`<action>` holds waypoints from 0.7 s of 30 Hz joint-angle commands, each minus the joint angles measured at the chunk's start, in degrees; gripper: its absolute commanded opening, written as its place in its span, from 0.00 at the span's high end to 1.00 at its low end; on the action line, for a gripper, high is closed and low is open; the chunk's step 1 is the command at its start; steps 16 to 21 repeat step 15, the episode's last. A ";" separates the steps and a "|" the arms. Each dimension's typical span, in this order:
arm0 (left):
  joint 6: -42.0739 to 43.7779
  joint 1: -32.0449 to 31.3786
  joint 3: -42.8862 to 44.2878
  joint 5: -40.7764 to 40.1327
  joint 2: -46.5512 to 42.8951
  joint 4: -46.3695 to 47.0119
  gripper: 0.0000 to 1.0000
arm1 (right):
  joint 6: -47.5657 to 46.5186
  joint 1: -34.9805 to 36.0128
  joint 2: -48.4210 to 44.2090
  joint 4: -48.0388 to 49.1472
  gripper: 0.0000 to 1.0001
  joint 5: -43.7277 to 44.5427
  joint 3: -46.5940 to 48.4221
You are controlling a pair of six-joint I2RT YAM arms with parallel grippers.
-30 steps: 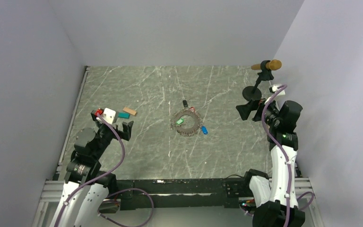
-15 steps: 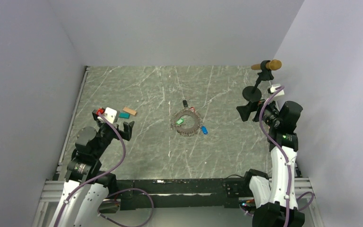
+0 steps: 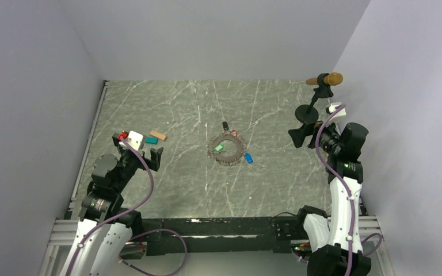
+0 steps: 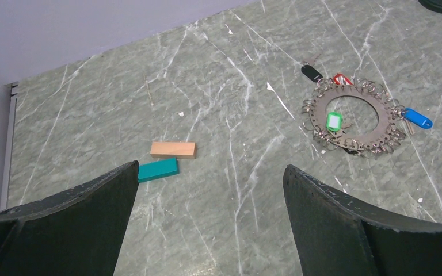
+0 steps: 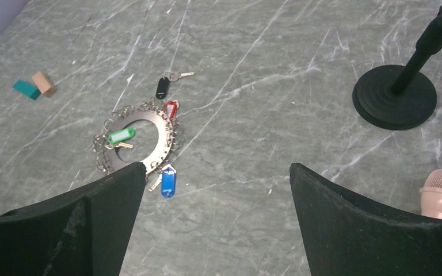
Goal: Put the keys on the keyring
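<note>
Left hand (image 4: 210,172), right hand (image 5: 217,168) agape; keyring (image 4: 316,109), red tag (image 4: 338,79) sharp only in wrist views

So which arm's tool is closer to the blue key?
Right. The right tool is open, off to the right of the blue key, near the black stand. The left tool is open far to the key's left, beyond the keyring, by the teal block.

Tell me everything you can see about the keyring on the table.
The keyring is a wide, flat grey metal ring, fringed all round with small wire loops. It lies flat on the marbled table near its middle. A green-tagged key rests across its band; a blue-tagged key and a red tag lie at its outer edge.
</note>
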 commanded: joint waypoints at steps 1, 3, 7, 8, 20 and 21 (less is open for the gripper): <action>0.54 -0.13 0.23 0.17 0.08 2.25 0.01 | -0.22 -0.21 0.02 0.36 0.00 0.61 1.88; 0.59 -0.20 0.23 0.18 0.00 2.32 0.01 | -0.17 -0.25 0.06 0.37 0.00 0.96 1.80; 0.59 -0.20 0.23 0.15 -0.01 2.18 0.00 | 0.17 -0.33 0.03 0.61 0.00 1.14 1.71; 0.54 -0.21 0.23 0.15 -0.01 2.24 0.01 | 0.25 -0.27 0.06 0.64 0.00 1.20 1.63; 0.54 -0.19 0.23 0.13 -0.01 2.27 0.00 | 0.41 -0.23 -0.06 0.97 0.00 1.64 1.42; 0.54 -0.19 0.23 0.13 -0.01 2.27 0.00 | 0.41 -0.23 -0.06 0.97 0.00 1.64 1.42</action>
